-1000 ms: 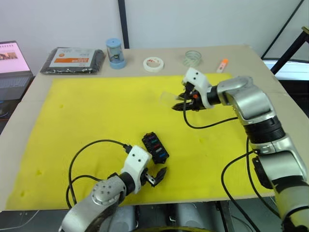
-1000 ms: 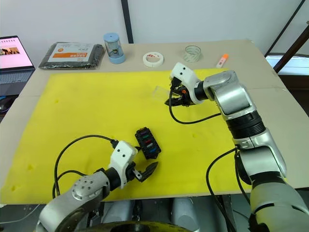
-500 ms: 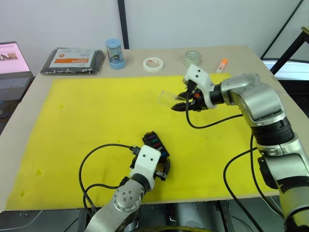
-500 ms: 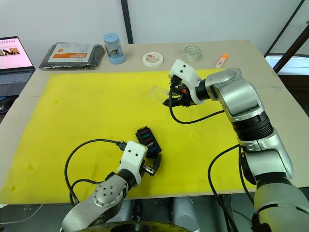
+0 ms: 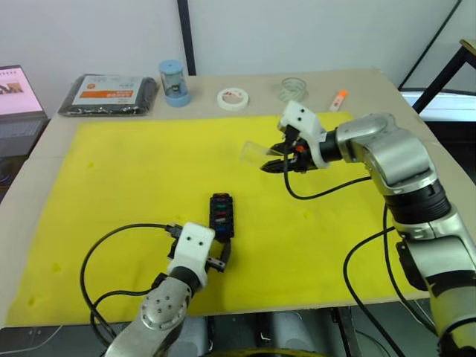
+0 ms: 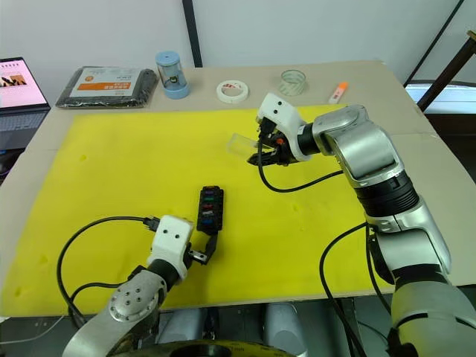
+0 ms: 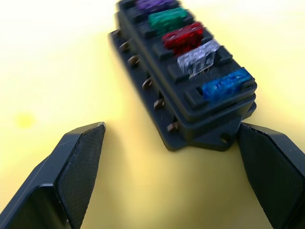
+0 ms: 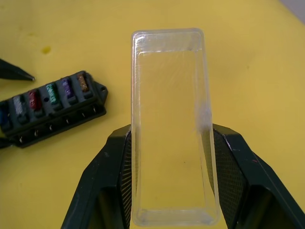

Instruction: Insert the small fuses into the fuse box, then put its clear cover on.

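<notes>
Since the small black plastic fuse box (image 5: pixel 222 216) on the yellow mat, toward the worktop's near edge, already carries translucent blade fuses (image 7: pixel 190 52) in blue, white, red, green and purple, insertion appears complete; only covering remains. The clear rectangular plastic cover (image 8: pixel 171 129) is pinched across its long sides by the right gripper (image 5: pixel 274 159), held above the mat's middle. The left gripper (image 7: pixel 171 176), fingers spread, brackets the box's near end.
</notes>
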Controlling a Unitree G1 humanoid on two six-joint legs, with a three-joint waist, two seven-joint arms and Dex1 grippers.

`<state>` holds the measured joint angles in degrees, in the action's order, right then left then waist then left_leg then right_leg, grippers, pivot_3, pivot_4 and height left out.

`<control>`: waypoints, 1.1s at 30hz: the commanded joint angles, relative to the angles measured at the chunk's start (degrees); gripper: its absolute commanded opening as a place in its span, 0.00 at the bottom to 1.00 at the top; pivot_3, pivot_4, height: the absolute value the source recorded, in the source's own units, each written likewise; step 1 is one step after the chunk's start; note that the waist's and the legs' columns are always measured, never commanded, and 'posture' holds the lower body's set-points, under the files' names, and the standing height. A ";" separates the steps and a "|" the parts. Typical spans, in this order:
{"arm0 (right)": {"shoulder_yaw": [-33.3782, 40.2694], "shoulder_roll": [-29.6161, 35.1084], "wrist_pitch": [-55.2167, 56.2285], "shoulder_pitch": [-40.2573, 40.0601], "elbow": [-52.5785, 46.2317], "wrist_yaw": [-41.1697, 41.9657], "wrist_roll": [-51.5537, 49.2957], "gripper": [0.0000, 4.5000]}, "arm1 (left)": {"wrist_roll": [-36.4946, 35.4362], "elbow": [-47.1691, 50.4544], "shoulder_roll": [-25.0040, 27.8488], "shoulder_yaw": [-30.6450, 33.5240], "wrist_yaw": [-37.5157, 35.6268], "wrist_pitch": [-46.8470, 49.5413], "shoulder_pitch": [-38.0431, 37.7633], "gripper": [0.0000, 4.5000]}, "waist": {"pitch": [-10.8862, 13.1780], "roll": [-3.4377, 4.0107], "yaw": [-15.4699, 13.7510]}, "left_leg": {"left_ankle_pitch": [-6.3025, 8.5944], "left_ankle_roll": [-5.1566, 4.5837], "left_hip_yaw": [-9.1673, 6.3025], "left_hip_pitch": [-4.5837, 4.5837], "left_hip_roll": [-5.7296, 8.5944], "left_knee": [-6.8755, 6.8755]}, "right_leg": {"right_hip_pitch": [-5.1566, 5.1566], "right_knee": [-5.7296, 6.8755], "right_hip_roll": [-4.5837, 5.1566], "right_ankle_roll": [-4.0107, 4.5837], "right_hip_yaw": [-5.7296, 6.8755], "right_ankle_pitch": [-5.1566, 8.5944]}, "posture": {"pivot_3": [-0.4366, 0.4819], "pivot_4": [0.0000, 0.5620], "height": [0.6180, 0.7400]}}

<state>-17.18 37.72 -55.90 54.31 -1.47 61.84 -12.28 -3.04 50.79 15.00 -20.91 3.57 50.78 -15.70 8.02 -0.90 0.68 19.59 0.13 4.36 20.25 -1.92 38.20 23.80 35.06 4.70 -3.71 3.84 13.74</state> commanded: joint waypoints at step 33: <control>0.61 -0.08 1.20 2.04 -1.75 -2.68 -2.25 0.42 | 0.57 -11.74 -10.97 -5.40 -3.25 -3.16 5.98 1.00 | -0.02 0.02 -1.17 | 0.04 -0.08 0.02 0.01 0.19 0.04 | -0.09 -0.08 0.23 -0.03 0.05 -0.01 | 0.48 0.27 1.00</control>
<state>-17.21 37.48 -55.40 54.52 -2.06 58.93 -14.24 -2.85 40.90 4.83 -24.05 -0.05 47.83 -9.93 7.99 -0.89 -0.49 19.63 0.05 4.38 20.27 -1.72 38.24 23.71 34.98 4.94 -3.74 3.89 13.72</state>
